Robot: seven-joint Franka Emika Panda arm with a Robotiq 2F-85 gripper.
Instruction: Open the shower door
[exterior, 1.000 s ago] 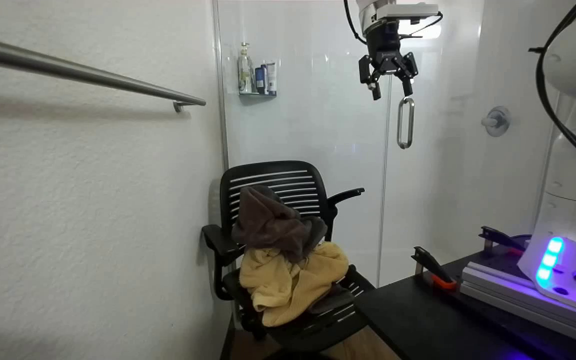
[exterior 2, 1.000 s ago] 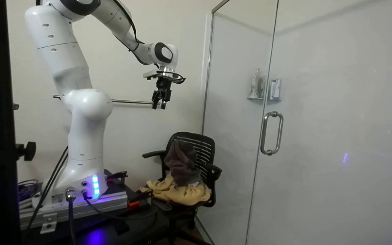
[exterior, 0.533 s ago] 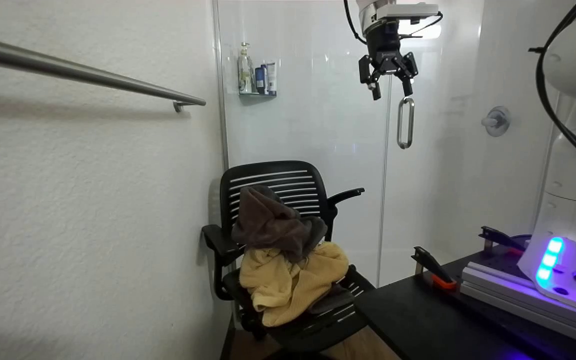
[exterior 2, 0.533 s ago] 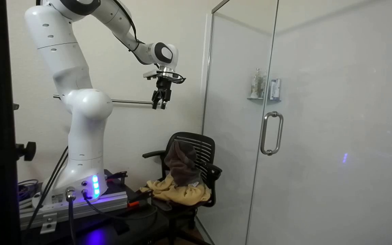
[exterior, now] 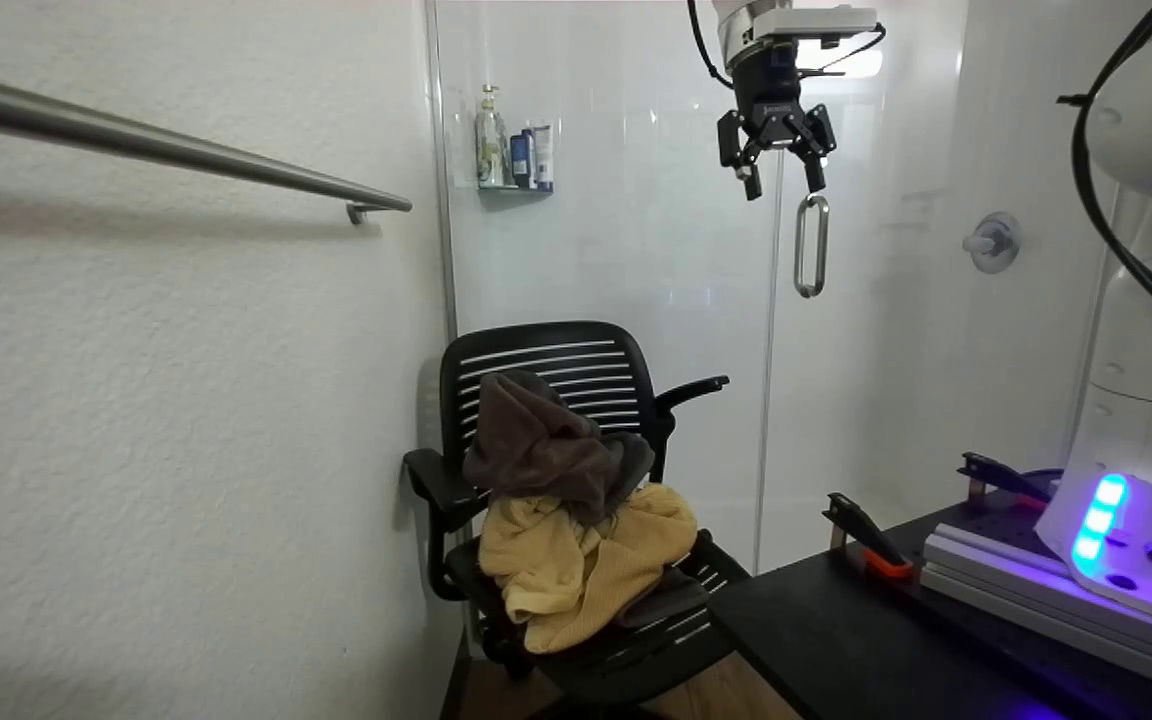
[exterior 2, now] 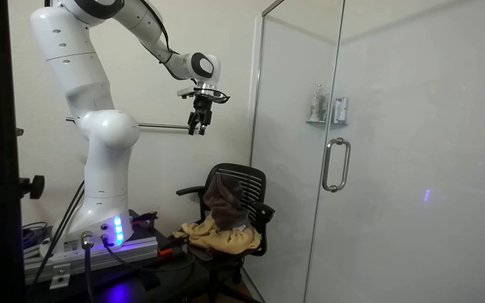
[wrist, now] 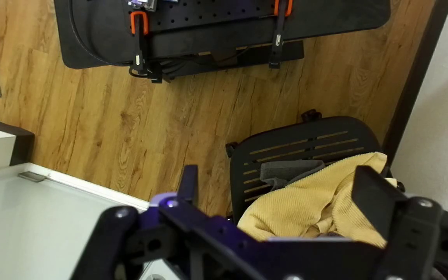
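The shower door [exterior 2: 394, 235] is a tall clear glass panel and looks shut; it also shows in an exterior view behind the arm [exterior: 856, 400]. Its chrome loop handle [exterior 2: 346, 166] is upright near the door's edge and also shows below the gripper in an exterior view [exterior: 800, 245]. My gripper [exterior: 784, 188] points down, open and empty, its fingers apart. It also shows in an exterior view [exterior 2: 196, 131], well apart from the handle and higher than it. In the wrist view the open fingers [wrist: 276, 171] are above the chair; the handle is out of that view.
A black chair [exterior: 541, 345] with brown and yellow towels [exterior: 586, 570] stands below the gripper, by the glass. The black table [exterior: 826, 630] bears the arm base. A metal bar [exterior: 186, 140] runs along the wall. A black pole [exterior 2: 0, 126] stands beside the arm.
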